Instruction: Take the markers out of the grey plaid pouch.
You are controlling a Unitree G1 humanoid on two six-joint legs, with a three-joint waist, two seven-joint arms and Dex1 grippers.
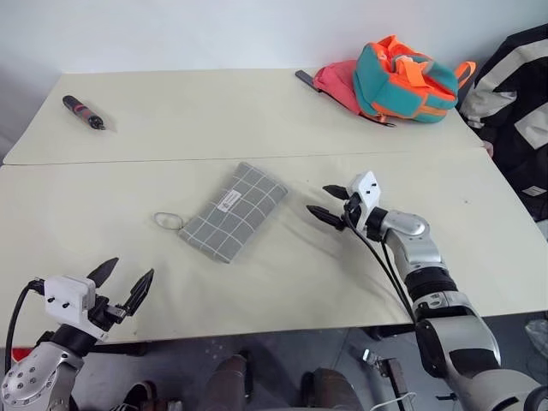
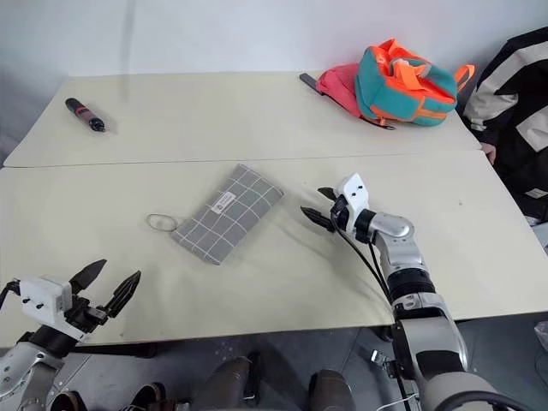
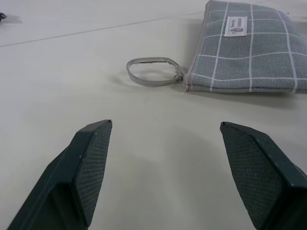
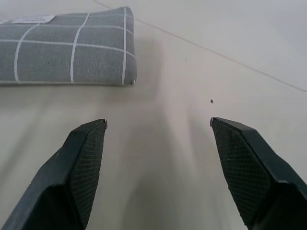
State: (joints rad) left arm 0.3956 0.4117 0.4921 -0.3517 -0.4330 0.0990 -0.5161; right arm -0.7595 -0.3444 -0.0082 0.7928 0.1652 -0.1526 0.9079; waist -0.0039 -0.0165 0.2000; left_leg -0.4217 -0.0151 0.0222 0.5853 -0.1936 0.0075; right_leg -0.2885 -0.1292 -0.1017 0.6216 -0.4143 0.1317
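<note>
Grey plaid pouch (image 1: 232,211) lies flat on the worktop (image 1: 282,282), near the middle, angled, zipped shut by the look of it, white label (image 1: 229,200) facing up. Grey loop strap (image 1: 168,220) sticks out from its near-left corner, resting on the worktop. Markers can't be seen, nothing poking out of the pouch.

Left tool (image 1: 121,283) hovers over the near-left edge of the worktop, fingers spread apart, nothing between them, well apart from the pouch. In the left wrist view the loop and the pouch's short end sit ahead of its tips.

Right tool (image 1: 330,205) hangs just right of the pouch, pointing toward it, fingers apart, empty, not touching the fabric. Right wrist view has the pouch's far corner (image 4: 125,72) just beyond one fingertip (image 4: 91,143).

Dark pen-like tool with red bands (image 1: 83,112) lies far back left on the worktop. Teal and orange backpack (image 1: 402,79) with a pink item (image 1: 338,83) beside it sits at the back right. Black and white jacket (image 1: 514,94) at the right edge
</note>
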